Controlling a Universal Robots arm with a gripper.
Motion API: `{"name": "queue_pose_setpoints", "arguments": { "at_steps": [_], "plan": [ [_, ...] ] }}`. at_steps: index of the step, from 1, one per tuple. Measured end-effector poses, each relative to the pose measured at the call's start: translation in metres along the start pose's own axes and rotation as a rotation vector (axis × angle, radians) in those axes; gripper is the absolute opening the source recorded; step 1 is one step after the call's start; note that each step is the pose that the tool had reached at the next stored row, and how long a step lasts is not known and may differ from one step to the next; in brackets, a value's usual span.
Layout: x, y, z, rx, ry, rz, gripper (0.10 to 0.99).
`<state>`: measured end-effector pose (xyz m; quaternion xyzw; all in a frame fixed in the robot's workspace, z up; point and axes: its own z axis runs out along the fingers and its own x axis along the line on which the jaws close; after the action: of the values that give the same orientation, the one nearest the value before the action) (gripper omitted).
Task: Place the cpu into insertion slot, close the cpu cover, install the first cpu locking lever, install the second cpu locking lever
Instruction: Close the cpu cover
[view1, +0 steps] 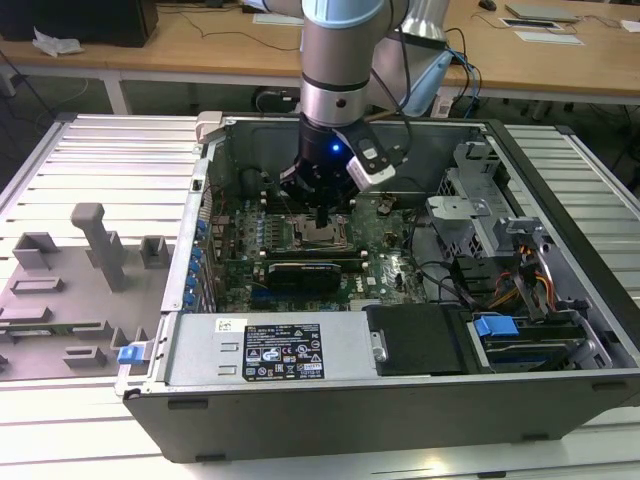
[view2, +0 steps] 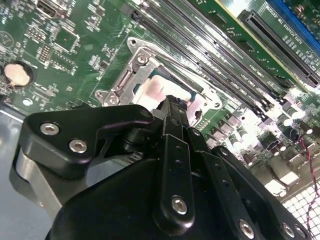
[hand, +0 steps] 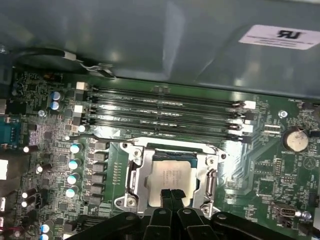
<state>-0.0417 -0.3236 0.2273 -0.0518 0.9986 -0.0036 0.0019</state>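
Here, a ribbed grey counter (view1: 90, 150) carries an open computer case (view1: 330, 395) mid-frame in the exterior view, wooden desks (view1: 200, 50) along the top. Inside, the cpu (hand: 172, 175) sits in the insertion slot (hand: 129, 202), cpu cover (hand: 141, 177) flat around it; closed, empty fingers (hand: 168, 196) hover over it

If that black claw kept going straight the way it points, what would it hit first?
Most likely the cpu: the gripper points down at its silver top, which shows through the window of the cpu cover. How much gap remains, I cannot tell.
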Motion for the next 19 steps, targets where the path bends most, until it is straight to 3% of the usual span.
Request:
{"name": "queue_pose_setpoints", "arguments": {
  "at_steps": [4, 11, 19],
  "plan": [
    [0.008, -0.0009, 0.0033, 0.001, -0.0086, -0.004, 0.106],
    [0.0174, 0.0, 0.0076, 0.001, -0.0099, -0.016, 0.106],
    [0.0213, 0.0005, 0.0141, 0.001, -0.0124, -0.067, 0.106]
  ]
}}
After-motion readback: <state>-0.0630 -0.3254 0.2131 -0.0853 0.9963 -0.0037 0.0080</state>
